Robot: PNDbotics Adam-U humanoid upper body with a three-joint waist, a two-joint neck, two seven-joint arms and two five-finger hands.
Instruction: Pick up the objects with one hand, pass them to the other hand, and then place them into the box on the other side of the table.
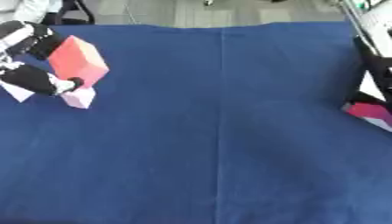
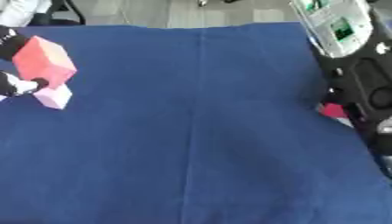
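Blue cloth covers the tabletop (image 1: 222, 144), w/ grey floor beyond its far edge. At far left, the robot's left hand (image 1: 34, 76) has its fingers (image 1: 67, 85) curled round a coral-red rectangular block (image 1: 76, 61), which looks lifted and tilted. A small pale-pink cube (image 1: 79, 97) lies on the cloth well below it, not touching. The right hand (image 2: 360, 94) shows only as dark parts at the right edge; its fingers I cannot tell. Something pink-red (image 1: 369, 111) sits near it, maybe the box. Step in hand, I judge: carry the block toward centre for the handover. Keep it level, clear of the cube, and leave one face free for the other hand.
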